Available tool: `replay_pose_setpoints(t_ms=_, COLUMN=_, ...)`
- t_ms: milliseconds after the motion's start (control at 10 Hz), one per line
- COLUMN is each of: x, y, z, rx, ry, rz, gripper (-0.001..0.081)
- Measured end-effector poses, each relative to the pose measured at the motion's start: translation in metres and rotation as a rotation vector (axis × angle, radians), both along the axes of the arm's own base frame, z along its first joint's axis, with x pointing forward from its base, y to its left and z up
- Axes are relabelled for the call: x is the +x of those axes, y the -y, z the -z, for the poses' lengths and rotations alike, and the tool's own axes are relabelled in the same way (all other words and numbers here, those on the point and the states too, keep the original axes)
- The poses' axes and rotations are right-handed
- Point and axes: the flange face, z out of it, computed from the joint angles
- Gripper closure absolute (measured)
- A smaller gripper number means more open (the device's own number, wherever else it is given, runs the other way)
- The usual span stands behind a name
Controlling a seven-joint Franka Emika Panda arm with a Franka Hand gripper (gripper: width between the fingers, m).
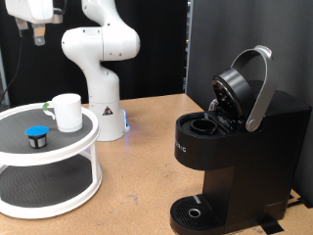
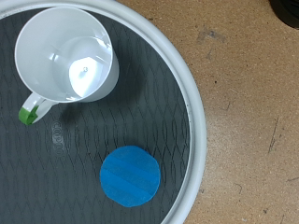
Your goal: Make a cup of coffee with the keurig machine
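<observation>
Keurig machine (image 1: 238, 147) boxy matte black, lid raised; cylindrical white cup (image 1: 67, 112) on round tray (image 1: 59, 149); gripper (image 1: 38, 35) open.

The arm (image 1: 98, 59) rises upright, its hand (image 1: 37, 35) raised high, pointing downward

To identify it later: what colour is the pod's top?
Blue; the pod shows best in the wrist view.

Exterior view faces the arm from across the table; wrist view looks straight down on their shared tray (image 1: 90, 137).
</observation>
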Motion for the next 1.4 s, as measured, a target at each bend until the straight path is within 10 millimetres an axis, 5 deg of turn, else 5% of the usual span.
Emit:
replay_pose_setpoints(t_ms=800, x=-0.003, y=0.002, z=0.012, rx=0.054, ry=-0.015, rz=-0.047, gripper=0.0000)
replay_pose_setpoints(t_ms=1400, x=0.006, y=-0.001, z=0.066, rx=0.046, ry=0.000, rz=-0.143, gripper=0.0000)
